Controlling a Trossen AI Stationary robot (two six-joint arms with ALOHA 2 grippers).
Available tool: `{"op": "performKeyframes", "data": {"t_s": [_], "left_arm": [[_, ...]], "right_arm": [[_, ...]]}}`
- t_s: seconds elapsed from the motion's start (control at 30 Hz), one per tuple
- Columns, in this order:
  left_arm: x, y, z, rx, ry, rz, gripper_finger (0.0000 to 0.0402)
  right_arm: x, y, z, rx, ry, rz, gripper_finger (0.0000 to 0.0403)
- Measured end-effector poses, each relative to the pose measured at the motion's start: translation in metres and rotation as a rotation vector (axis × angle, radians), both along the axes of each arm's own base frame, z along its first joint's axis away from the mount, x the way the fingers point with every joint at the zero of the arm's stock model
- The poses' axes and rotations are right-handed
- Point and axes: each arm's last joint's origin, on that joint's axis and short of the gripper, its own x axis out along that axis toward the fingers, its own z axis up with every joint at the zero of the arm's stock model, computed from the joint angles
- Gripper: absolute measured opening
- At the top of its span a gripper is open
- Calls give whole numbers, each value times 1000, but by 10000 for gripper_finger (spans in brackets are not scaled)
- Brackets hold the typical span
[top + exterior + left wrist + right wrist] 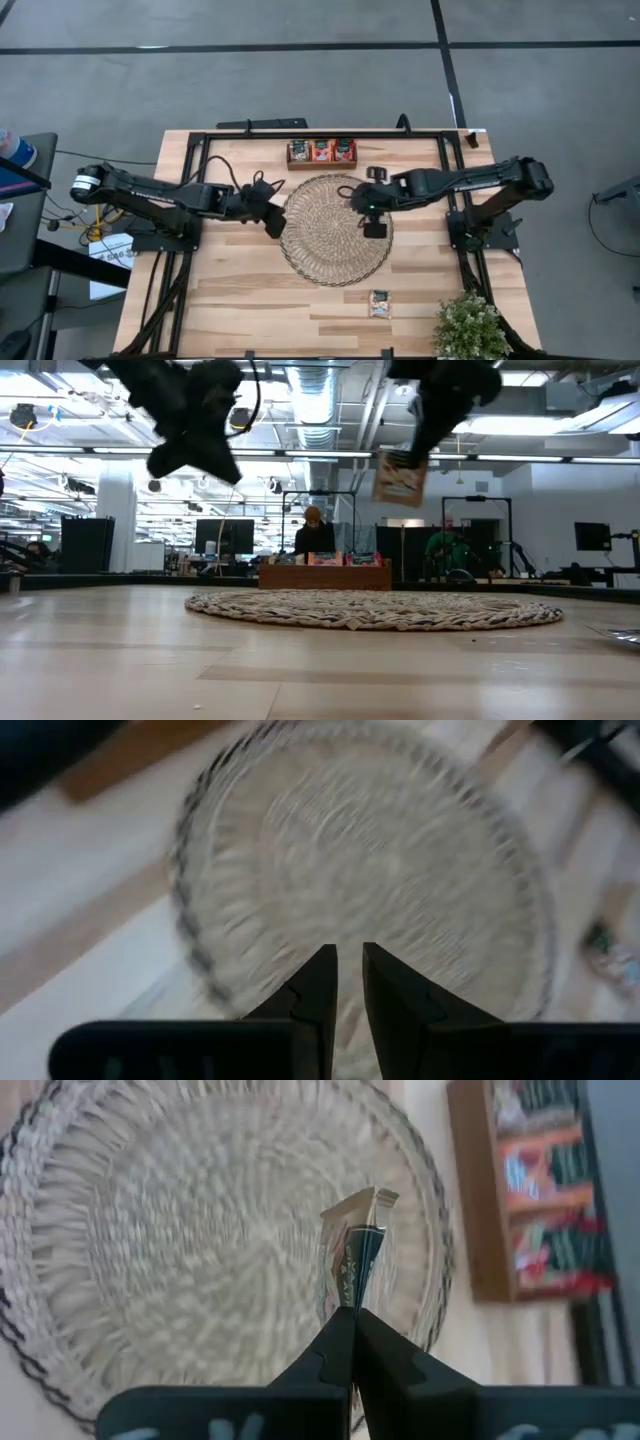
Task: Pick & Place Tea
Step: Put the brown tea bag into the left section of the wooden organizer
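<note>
My right gripper (374, 228) hovers high above the round woven mat (335, 230), shut on one pale tea sachet (400, 478). That sachet shows edge-on past the fingers in the right wrist view (352, 1250). Another tea sachet (379, 303) lies flat on the table near the front edge. More red and orange sachets stand in the wooden tray (322, 152) just beyond the mat. My left gripper (276, 222) hangs over the mat's left rim. Its fingers (348, 955) leave a narrow gap with nothing between them. My right gripper pinches the sachet between its two fingers at one edge (345, 1288), the upper edge (407, 456) in the low view. The fingers come slanting down from the table's right side. The sachet hangs below them, slightly tilted and well clear of the mat.
A potted plant (470, 328) stands at the table's near right corner. A black frame (320, 133) runs along the far edge and both sides. In the low view, people and desks show in the room behind the tray (325, 572).
</note>
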Motion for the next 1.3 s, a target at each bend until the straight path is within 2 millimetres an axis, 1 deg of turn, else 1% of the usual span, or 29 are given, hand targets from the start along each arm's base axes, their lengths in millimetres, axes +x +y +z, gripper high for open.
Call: {"op": "performKeyframes", "data": {"t_s": [0.2,0.37,0.43,0.53,0.63,0.73,1.0,1.13,1.3], "left_arm": [[11,1,28,65,-139,16,42],[16,3,47,78,-215,37,42],[17,3,53,82,-232,43,42],[18,4,57,69,-247,57,42],[18,4,57,70,-247,57,42],[18,4,57,69,-247,58,42],[18,4,57,50,-254,73,47],[18,4,57,49,-255,73,75],[18,4,57,31,-254,49,136]], "right_arm": [[34,0,7,-40,2,81,0],[59,-4,7,11,-25,111,0],[65,-7,6,15,-19,103,0],[75,-10,10,14,-63,94,0],[80,-9,14,22,-92,108,0],[81,-8,19,36,-113,126,0],[81,-8,22,39,-120,120,0],[83,-8,23,51,-138,126,0],[86,-14,25,63,-183,120,0]]}}
